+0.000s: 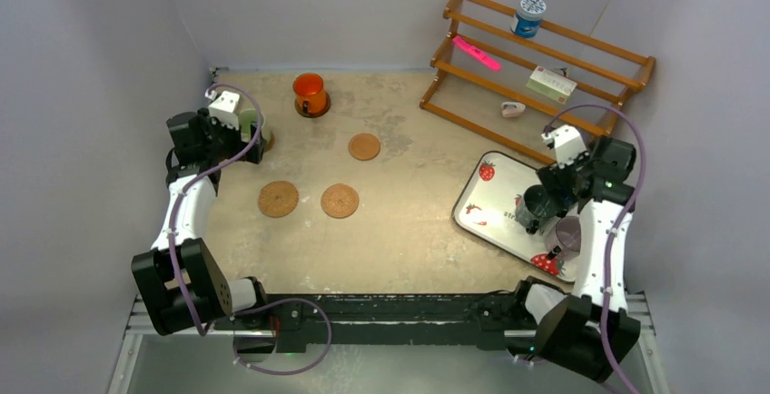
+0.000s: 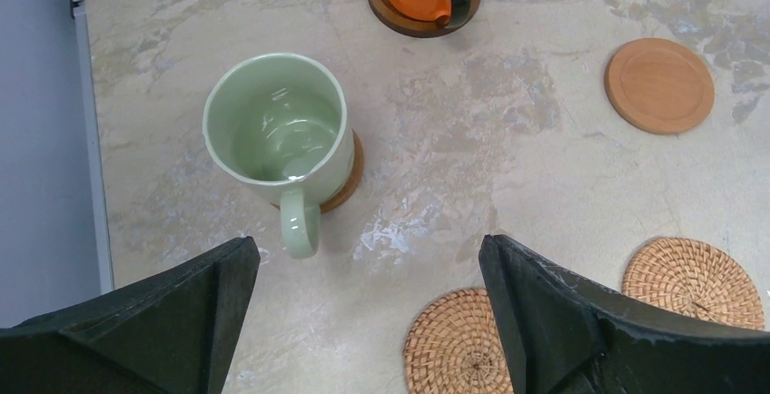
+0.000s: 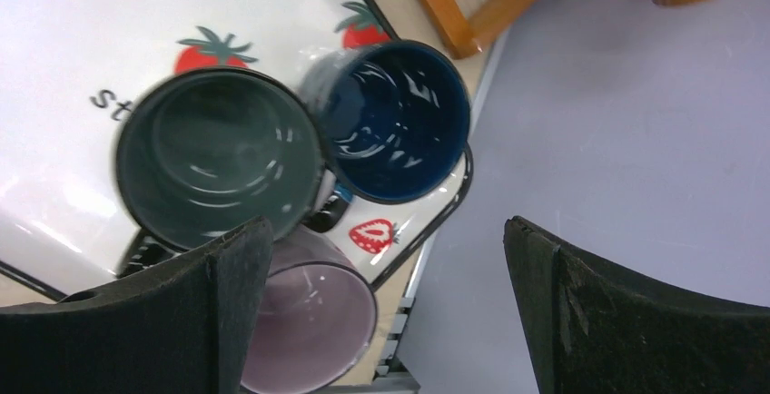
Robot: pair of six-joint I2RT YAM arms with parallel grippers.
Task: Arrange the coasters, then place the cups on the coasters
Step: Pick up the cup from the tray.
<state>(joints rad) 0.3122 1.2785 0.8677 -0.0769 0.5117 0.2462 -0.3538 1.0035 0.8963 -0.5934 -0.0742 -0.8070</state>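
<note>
White tray point(image 3: 73, 13): black letters "st", rest hidden behind dark grey mug point(image 3: 218, 158); tub point(image 1: 528, 15) label, box point(image 1: 551, 84) print illegible.

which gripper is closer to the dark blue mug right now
Right. The right gripper hangs open over the strawberry tray, close by the dark blue mug; the left gripper is open across the table, near the pale green mug.

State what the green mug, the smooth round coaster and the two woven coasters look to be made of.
Green mug: likely glazed ceramic; opaque, glossy, bright reflections inside.
Smooth coaster: probably wood or bamboo, matte finish; faint grain, ringed edge.
Woven coasters: rattan or similar plant fibre, unfinished look; coiled spiral weave.
</note>
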